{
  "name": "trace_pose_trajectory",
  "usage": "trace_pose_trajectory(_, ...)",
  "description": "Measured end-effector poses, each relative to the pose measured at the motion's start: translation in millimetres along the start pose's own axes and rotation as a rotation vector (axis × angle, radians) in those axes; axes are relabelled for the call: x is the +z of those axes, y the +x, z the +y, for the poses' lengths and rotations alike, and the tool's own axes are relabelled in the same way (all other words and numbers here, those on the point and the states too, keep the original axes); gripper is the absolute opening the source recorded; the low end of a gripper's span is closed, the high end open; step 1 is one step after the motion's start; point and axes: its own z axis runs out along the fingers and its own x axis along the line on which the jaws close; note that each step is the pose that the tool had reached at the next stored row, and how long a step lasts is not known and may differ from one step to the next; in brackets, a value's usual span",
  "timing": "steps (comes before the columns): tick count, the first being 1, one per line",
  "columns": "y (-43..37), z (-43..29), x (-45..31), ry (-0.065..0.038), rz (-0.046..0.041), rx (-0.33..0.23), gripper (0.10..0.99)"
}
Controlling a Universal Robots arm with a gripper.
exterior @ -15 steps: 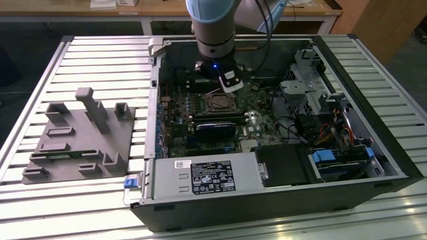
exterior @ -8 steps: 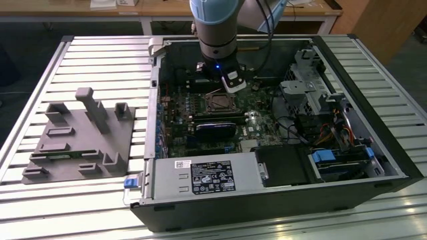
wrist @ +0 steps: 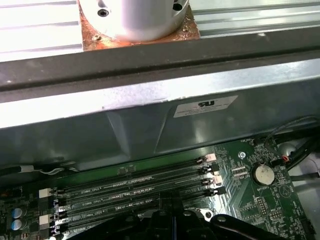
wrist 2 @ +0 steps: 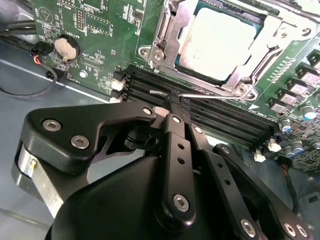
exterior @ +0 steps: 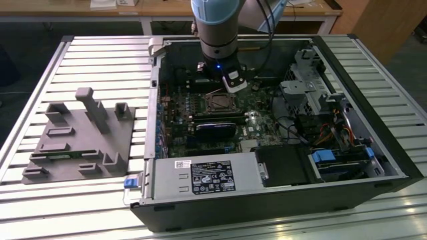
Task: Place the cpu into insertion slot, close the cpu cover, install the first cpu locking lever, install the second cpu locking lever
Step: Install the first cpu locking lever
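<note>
Here, the gripper (wrist 2: 171, 101), pressed together, hangs inside the computer case (exterior: 280, 202) on the slatted metal table (exterior: 100, 65).

One cpu (wrist 2: 217, 42) sits in the one insertion slot (exterior: 219, 103), four long memory slots (wrist 2: 220, 117) run just beside that slot, one coin battery (wrist 2: 63, 48) lies near it, one grey fixture block (exterior: 80, 140) well apart.

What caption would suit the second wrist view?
Gripper at a thin wire lever beside the cpu seated under its cover.
</note>
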Motion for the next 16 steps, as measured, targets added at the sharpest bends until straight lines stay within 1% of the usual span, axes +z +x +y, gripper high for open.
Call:
trace_pose_trajectory(3, 1.0, 0.9, 0.9, 0.0, -0.0001, 0.0, 0.106)
trace_pose_trajectory(13, 3.9, -0.9, 4.0, 0.002, -0.0026, 0.006, 0.106)
trace_pose_trajectory(16, 4.2, -1.3, 5.0, 0.003, -0.0068, 0.016, 0.106)
